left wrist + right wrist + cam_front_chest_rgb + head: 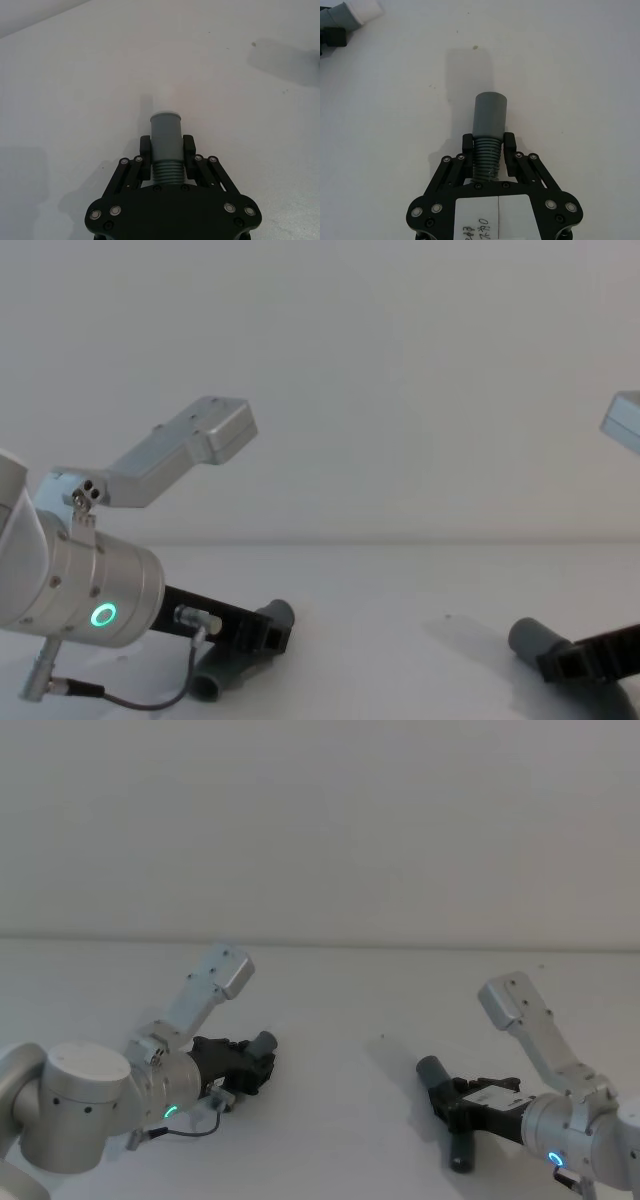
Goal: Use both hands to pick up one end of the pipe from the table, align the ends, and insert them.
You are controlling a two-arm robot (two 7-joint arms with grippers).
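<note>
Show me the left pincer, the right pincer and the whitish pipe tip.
left pincer (166,148): left wrist view, midway between its fingertips.
right pincer (488,144): right wrist view, midway between its fingertips.
whitish pipe tip (364,7): right wrist view, middle of its white surface.

Head above, chest low; same table (340,1000)

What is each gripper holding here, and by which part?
Left gripper: one pipe piece, held at its ribs just behind the end cuff. Right gripper: the other pipe piece, same place.
</note>
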